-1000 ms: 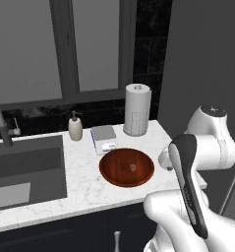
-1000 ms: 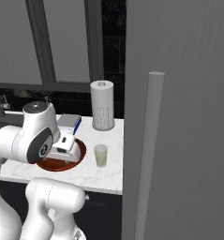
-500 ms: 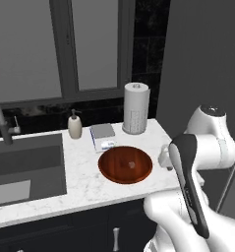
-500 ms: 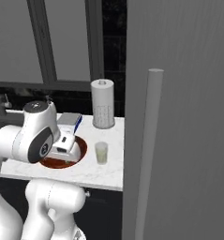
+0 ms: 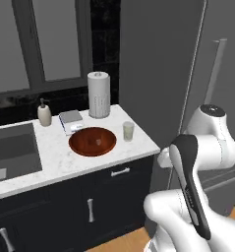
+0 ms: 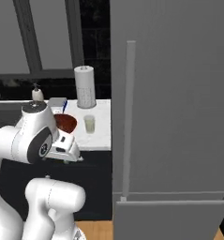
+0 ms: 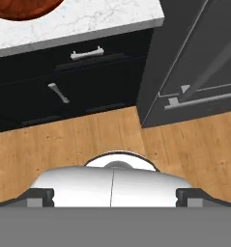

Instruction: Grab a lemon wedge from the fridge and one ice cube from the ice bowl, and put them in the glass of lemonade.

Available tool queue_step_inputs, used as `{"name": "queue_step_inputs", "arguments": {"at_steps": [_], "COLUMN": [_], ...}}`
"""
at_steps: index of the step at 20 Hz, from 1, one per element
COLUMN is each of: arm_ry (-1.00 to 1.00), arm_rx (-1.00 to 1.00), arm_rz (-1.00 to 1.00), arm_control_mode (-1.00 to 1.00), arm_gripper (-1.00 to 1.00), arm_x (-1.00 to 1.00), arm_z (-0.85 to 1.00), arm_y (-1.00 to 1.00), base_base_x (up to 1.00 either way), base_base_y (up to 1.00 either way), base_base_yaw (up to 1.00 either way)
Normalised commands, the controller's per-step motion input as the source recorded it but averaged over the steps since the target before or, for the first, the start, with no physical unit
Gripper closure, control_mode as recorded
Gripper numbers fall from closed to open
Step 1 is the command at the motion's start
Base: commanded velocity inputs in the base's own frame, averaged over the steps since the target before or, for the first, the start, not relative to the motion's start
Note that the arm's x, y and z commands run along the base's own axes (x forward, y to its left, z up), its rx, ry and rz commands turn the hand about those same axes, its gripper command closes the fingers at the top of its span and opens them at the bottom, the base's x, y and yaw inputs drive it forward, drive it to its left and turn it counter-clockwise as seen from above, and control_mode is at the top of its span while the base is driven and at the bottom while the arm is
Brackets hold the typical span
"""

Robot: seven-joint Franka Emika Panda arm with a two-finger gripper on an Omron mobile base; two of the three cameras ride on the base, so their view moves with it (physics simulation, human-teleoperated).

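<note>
From the left base view I see the ice bowl (image 5: 92, 141) and the glass of lemonade (image 5: 128, 131) close together near the right end of the white marble counter (image 5: 55, 160), handy to the fridge (image 5: 188, 64), whose door is shut, so I judge the lemon wedge is inside, unseen. In the right base view the fridge's bar handle (image 6: 128, 119) stands tall beside the counter. The hand view looks down at wood floor (image 7: 88, 140) and dark cabinets (image 7: 64, 82); the gripper is wide open and holds nothing.

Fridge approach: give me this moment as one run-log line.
fridge: door shut | glass: on counter right of bowl | arm: folded low, off the handle | lemon step: not begun
</note>
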Motion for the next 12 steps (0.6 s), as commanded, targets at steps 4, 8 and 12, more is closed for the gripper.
{"name": "queue_step_inputs", "arguments": {"at_steps": [4,8,12], "arm_ry": [0.00,0.00,0.00], "arm_rx": [0.00,0.00,0.00], "arm_rz": [0.00,0.00,0.00], "arm_control_mode": [1.00,1.00,1.00], "arm_gripper": [-1.00,-1.00,-1.00], "arm_x": [0.00,0.00,0.00], "arm_z": [0.00,0.00,0.00], "arm_y": [0.00,0.00,0.00], "base_base_x": [0.06,0.16,0.00], "base_base_y": [-0.52,-0.46,-0.18], "base_base_yaw": [-0.48,-0.29,-0.16]}}
